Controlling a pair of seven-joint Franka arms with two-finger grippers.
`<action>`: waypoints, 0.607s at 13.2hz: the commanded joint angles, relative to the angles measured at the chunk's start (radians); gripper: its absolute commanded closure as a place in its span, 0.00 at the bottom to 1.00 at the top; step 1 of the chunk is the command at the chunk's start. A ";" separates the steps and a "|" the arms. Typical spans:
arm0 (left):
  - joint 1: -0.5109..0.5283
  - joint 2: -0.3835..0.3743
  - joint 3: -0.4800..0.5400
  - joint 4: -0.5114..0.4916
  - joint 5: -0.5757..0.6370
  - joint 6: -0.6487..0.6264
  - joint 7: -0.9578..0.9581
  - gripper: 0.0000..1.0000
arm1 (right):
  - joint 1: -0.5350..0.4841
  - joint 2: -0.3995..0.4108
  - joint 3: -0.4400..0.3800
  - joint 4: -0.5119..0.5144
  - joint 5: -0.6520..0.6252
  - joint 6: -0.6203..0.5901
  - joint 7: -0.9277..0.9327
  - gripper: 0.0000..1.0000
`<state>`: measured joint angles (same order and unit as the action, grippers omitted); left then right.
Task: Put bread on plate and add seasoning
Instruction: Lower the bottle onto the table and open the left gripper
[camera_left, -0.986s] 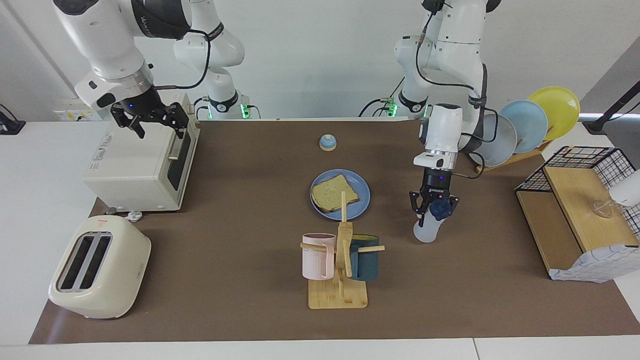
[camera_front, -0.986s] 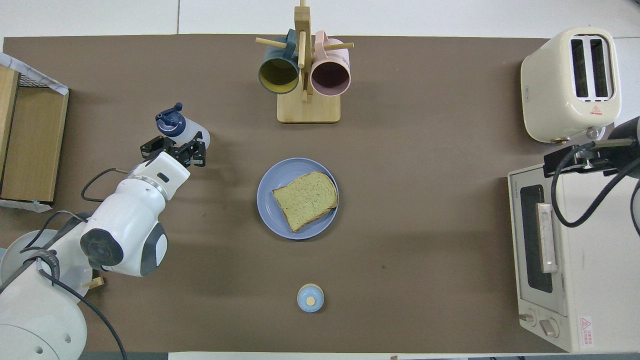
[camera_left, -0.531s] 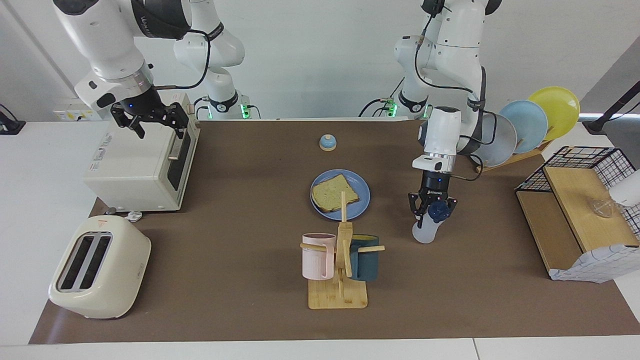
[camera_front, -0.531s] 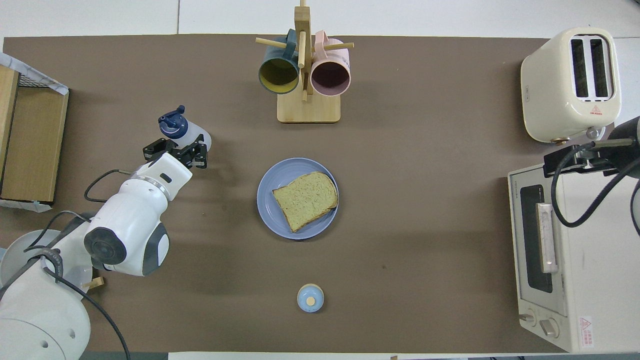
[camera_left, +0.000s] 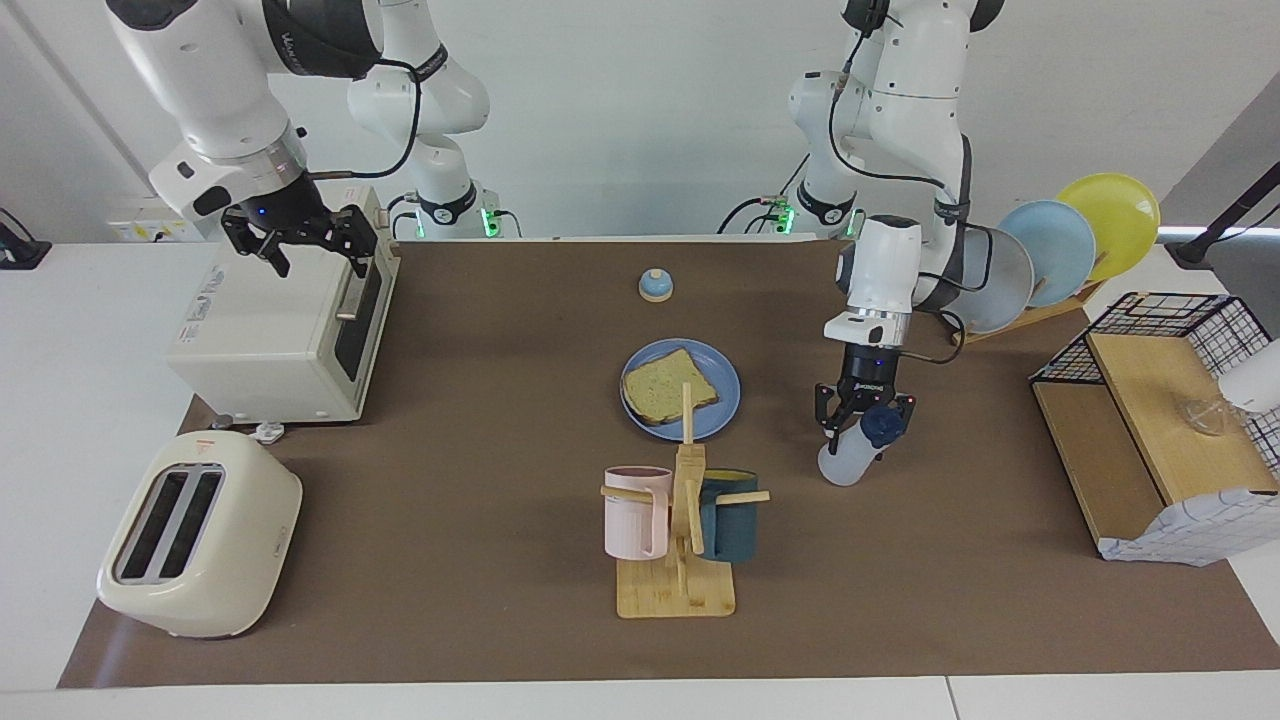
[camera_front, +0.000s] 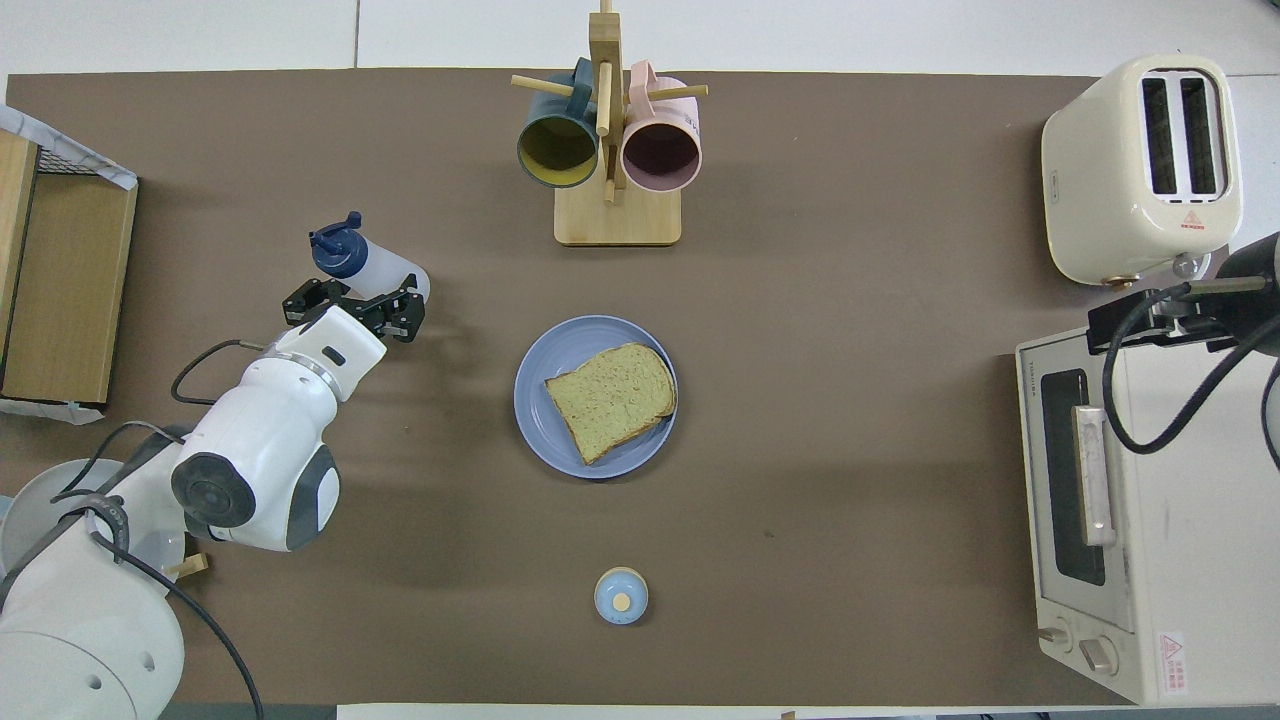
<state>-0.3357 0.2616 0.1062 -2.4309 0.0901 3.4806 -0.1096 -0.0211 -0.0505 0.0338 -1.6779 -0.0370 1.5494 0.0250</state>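
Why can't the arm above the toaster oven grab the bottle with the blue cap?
Probably it can't: the right gripper waits over the toaster oven, while the seasoning bottle leans at the left arm's end, with the left gripper already around it.

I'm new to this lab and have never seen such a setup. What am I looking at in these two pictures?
Two white robot arms with two-finger grippers work at a table. One picture faces them from across the table; the other looks down from above their end. The bread lies on the blue plate mid-table. The left gripper is at the leaning seasoning bottle, toward the left arm's end; whether it grips it I cannot tell. The right gripper waits open and empty over the toaster oven. Also there: a toaster, a mug rack with two mugs, a small bell and upright plates.
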 joint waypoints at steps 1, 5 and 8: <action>-0.006 0.002 0.007 -0.008 -0.010 0.025 0.001 0.00 | -0.017 -0.011 0.008 -0.006 0.000 -0.003 -0.034 0.00; -0.009 0.001 0.007 -0.010 -0.010 0.023 0.005 0.00 | -0.017 -0.011 0.008 -0.005 0.000 -0.002 -0.034 0.00; -0.009 -0.001 0.007 -0.016 -0.010 0.023 0.005 0.00 | -0.010 -0.011 0.009 -0.005 0.000 -0.003 -0.033 0.00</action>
<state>-0.3357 0.2621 0.1063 -2.4311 0.0901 3.4808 -0.1097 -0.0209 -0.0505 0.0340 -1.6779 -0.0370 1.5494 0.0249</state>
